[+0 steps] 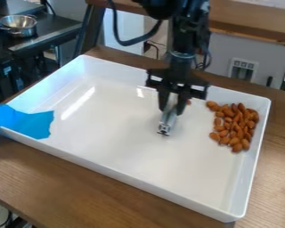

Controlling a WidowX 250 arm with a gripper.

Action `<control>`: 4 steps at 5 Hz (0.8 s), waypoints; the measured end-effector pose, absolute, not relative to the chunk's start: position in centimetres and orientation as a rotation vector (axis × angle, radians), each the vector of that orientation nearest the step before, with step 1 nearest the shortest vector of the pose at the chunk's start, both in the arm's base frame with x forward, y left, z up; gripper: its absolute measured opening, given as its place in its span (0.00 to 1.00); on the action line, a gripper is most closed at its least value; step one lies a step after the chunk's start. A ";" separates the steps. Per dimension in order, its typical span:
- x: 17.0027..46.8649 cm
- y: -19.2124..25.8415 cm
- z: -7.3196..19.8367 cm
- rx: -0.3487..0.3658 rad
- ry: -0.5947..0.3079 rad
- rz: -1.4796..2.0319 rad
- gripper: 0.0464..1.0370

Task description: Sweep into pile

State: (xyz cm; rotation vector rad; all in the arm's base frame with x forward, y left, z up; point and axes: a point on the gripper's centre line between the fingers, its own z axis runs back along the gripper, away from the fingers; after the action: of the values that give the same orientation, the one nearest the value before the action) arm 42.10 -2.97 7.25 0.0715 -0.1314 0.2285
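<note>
Holding: end effector point(172, 108) clamped on metal bar point(167, 120)
Bar axis: slanting down
Almonds point(235, 126): off to the view's right of the bar, loosely clustered near the white tray's point(244, 178) side wall

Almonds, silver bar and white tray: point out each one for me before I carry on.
Almonds point(234, 122): camera view, middle of the cluster.
Silver bar point(168, 119): camera view, its length below the gripper.
White tray point(133, 180): camera view, near wall.
</note>
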 end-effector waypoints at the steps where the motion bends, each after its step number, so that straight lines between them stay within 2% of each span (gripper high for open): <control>1: 42.0 -6.2 7.1 0.059 -0.124 0.195 0.32; 2: 41.8 -8.3 7.2 0.043 -0.115 0.180 0.32; 3: 41.2 -8.4 7.6 0.015 -0.099 0.143 0.32; 4: 40.7 -3.3 10.8 -0.023 -0.148 0.237 0.32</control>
State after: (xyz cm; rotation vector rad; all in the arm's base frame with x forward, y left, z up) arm 40.67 -3.26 10.78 -0.0228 -0.1476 0.2365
